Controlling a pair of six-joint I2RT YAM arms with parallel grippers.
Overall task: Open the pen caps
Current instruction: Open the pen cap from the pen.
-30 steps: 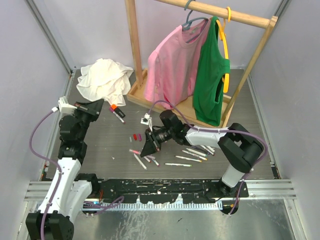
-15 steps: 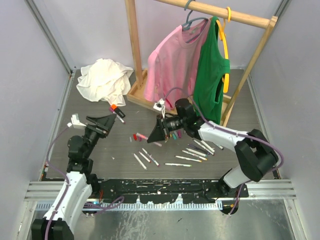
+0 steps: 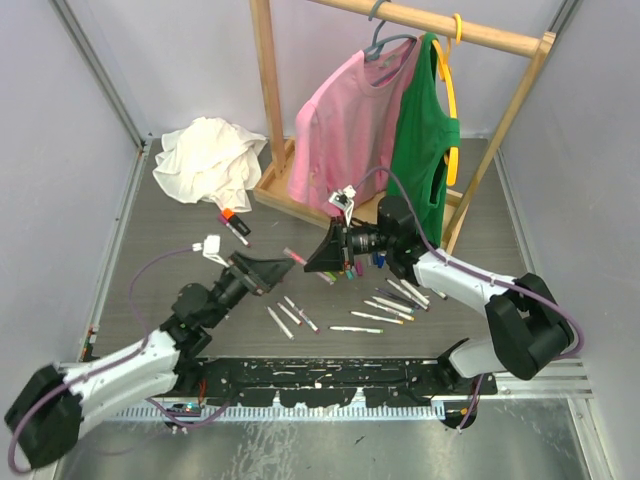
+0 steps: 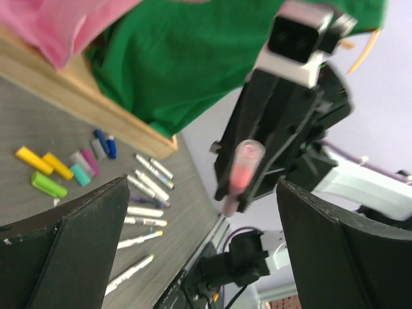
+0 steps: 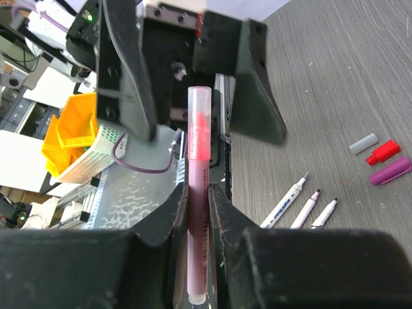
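The grey wood-grain table (image 3: 180, 260) is walled in on both sides. A wooden rack (image 3: 268, 100) stands at its far side, with a pink shirt (image 3: 345, 130) and a green shirt (image 3: 420, 150) hanging down over the rack's base. A crumpled white cloth (image 3: 205, 160) lies at the far left, just beside the rack's post.

Both arms reach toward the middle of the table and meet nose to nose above it. The right gripper (image 5: 196, 193) is pinched narrowly around the barrel of a pink pen (image 5: 197, 129), held off the table and pointing at the other arm. The left gripper (image 4: 203, 225) is spread wide and holds nothing. Its two fingers stand either side of the pen's line, close to the pen's end. Whether that end sits between them cannot be told.

The pen's clear pink cap (image 5: 197, 106) is on the end facing the left gripper.

A stubby black marker (image 3: 235, 222) with an orange end lies near the white cloth. Slim white pens (image 3: 385, 305) lie in a loose row under the right forearm, which hides part of them from above. A few more (image 3: 290, 315) lie just in front of the left gripper.

Loose caps (image 4: 58, 168) in yellow, green, grey, pink, teal and blue lie close to the rack's base. Grey, red and purple ones (image 5: 383, 158) lie beside three pens.
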